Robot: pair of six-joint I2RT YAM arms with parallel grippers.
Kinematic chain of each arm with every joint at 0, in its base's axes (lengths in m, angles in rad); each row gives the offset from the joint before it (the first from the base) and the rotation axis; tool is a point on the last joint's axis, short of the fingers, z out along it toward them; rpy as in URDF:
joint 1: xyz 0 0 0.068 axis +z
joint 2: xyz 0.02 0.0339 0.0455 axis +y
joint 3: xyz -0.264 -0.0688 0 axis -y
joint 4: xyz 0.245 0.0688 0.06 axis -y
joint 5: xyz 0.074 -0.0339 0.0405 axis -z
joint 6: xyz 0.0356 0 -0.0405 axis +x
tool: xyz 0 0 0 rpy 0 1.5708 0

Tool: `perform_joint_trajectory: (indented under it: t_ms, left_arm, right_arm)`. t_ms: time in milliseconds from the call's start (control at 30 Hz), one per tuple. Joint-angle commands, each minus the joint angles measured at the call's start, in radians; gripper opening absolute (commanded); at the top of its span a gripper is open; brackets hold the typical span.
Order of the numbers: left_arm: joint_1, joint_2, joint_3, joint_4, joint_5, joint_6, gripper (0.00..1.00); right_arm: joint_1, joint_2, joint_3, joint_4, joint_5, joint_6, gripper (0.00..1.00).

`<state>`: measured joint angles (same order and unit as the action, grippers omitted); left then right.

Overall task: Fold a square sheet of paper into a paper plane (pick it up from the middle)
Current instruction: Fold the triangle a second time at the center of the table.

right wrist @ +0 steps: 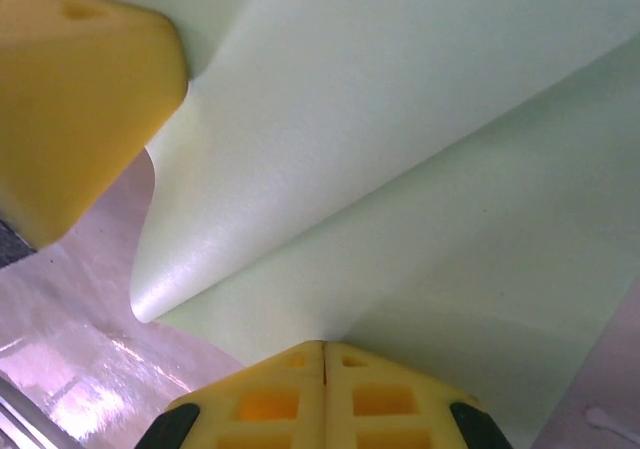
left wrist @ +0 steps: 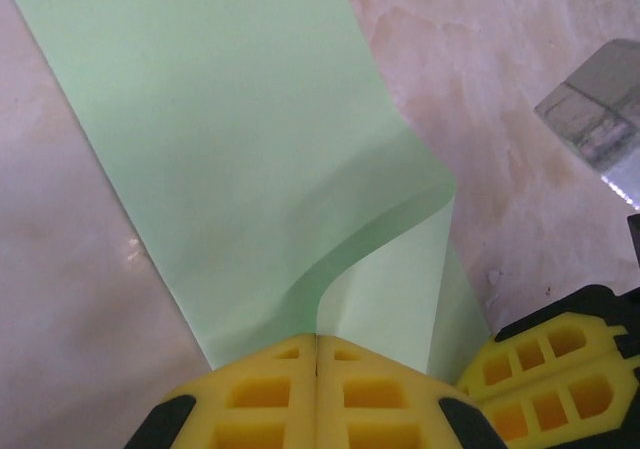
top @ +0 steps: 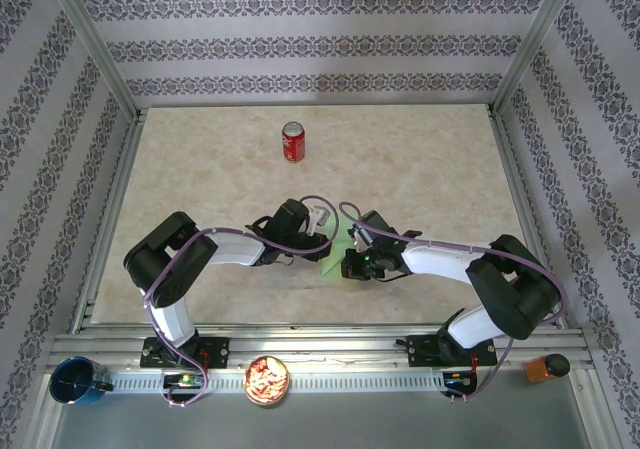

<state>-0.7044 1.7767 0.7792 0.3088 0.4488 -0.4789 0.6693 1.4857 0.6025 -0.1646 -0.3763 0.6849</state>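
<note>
The square sheet of paper (top: 340, 247) is light green and lies at the middle of the table between my two grippers. In the left wrist view the sheet (left wrist: 230, 139) has a flap curling up, and its edge runs into the seam of my left gripper (left wrist: 317, 339), which is shut on it. My right gripper's yellow fingers (left wrist: 545, 389) sit close at the lower right. In the right wrist view the sheet (right wrist: 400, 149) bends in a soft fold that ends to the left of my right gripper (right wrist: 324, 347), also shut on it. The left gripper's fingers (right wrist: 70, 89) hold the paper's folded flap. A paper plane is out of view.
A red can (top: 293, 141) stands upright at the back of the table. Along the near rail sit a blue cup (top: 78, 380), a bowl of snacks (top: 267, 379) and an orange object (top: 545, 367). Metal frame posts and patterned walls enclose the table.
</note>
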Motion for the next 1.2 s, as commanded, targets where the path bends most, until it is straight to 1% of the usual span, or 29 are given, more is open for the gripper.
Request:
perform_joint_trajectory:
  t_ms: [0, 1167]
  left_arm:
    - [0.016, 0.022, 0.035, -0.016, 0.031, 0.01, 0.0]
    - [0.016, 0.066, 0.064, -0.035, 0.031, 0.021, 0.01]
  right_arm:
    - [-0.017, 0.021, 0.006, -0.103, -0.005, -0.07, 0.01]
    - [-0.032, 0.023, 0.017, -0.122, -0.001, -0.076, 0.02]
